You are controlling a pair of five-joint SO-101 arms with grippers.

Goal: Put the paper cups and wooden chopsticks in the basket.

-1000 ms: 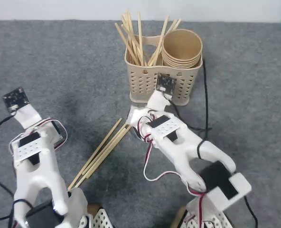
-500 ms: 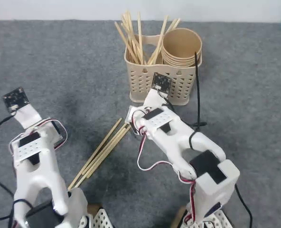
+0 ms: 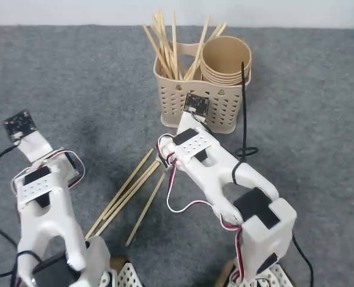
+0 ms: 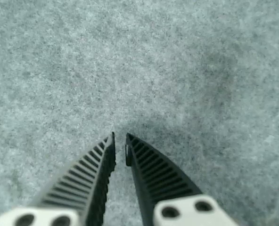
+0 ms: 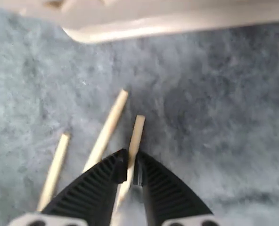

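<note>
The fingers (image 5: 94,184) of your right gripper (image 5: 130,164) are closed over one wooden chopstick (image 5: 137,129) on the grey mat (image 5: 215,117). Two more chopsticks (image 5: 106,129) lie just beside it, and the basket (image 5: 168,23) is near ahead.

Your left gripper (image 4: 120,141) hangs over the mat, its fingers pressed almost together.

From above, the basket stands upright with stacked paper cups (image 3: 226,57) in one compartment and a chopstick bundle (image 3: 168,45) in the other. Loose chopsticks (image 3: 126,191) lie between your arms.
</note>
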